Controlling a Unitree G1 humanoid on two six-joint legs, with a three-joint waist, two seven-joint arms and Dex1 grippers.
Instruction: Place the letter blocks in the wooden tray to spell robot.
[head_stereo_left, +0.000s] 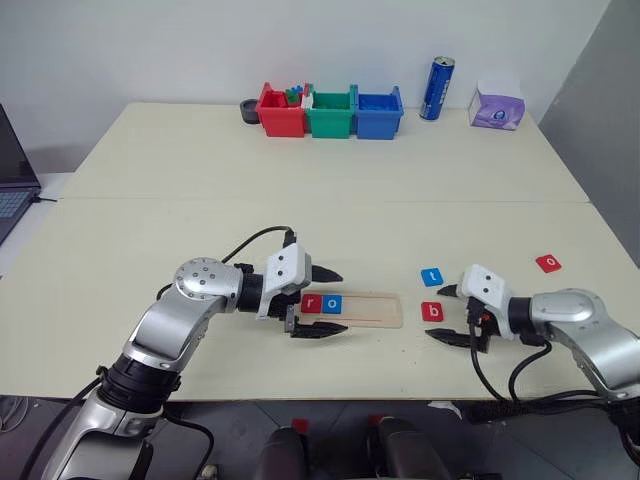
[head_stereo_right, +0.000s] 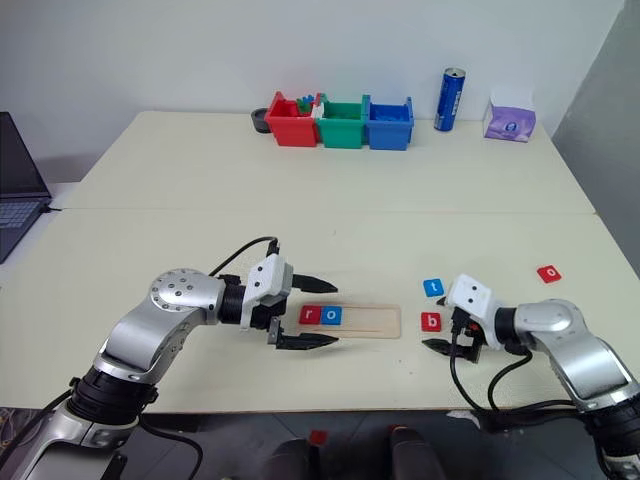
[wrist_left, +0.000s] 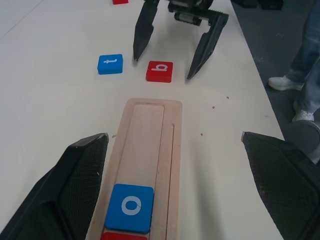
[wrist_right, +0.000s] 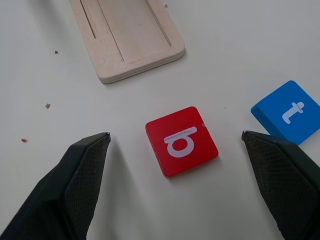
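Observation:
The wooden tray (head_stereo_left: 375, 309) lies near the table's front edge, with a red "r" block (head_stereo_left: 311, 303) and a blue "o" block (head_stereo_left: 333, 304) side by side at its left end. My left gripper (head_stereo_left: 345, 303) is open, one finger on each long side of the tray around those two blocks. To the right of the tray lies a red "b" block (wrist_right: 181, 141). My right gripper (wrist_right: 175, 133) is open around it, a finger on either side, not touching. A blue "t" block (head_stereo_left: 431, 276) lies just behind it. Another red "o" block (head_stereo_left: 547, 263) sits far right.
Red (head_stereo_left: 282, 112), green (head_stereo_left: 331, 113) and blue (head_stereo_left: 379, 113) bins line the far edge, with a blue can (head_stereo_left: 437, 88) and a purple tissue pack (head_stereo_left: 497, 106) to their right. A laptop (head_stereo_left: 15, 185) sits off the left edge. A person's leg (wrist_left: 305, 45) stands beside the table.

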